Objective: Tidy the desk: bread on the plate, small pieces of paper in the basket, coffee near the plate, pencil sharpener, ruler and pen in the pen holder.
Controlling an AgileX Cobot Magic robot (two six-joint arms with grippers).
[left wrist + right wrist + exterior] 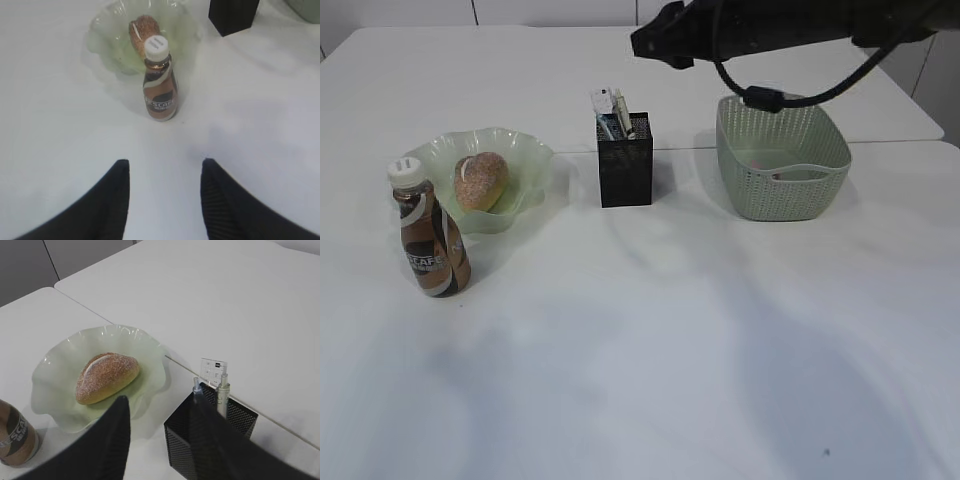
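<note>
The bread point(482, 181) lies on the wavy green plate point(525, 150) at the left. The coffee bottle point(430, 232) stands upright just in front of the plate. A ruler point(214, 371) and a pen point(222, 390) stick up out of the black mesh pen holder point(625, 170). No pencil sharpener shows. The small pieces of paper cannot be made out in the green basket point(782, 190). My left gripper point(165, 167) hangs open and empty above the table, short of the coffee bottle point(160, 82). My right gripper point(159, 401) is open and empty, high above the table near the pen holder point(235, 422).
The right arm point(760, 25) and its cable reach across the top of the exterior view, above the basket and holder. A seam between two white tabletops runs behind the holder. Bare white table lies in front of the row of objects.
</note>
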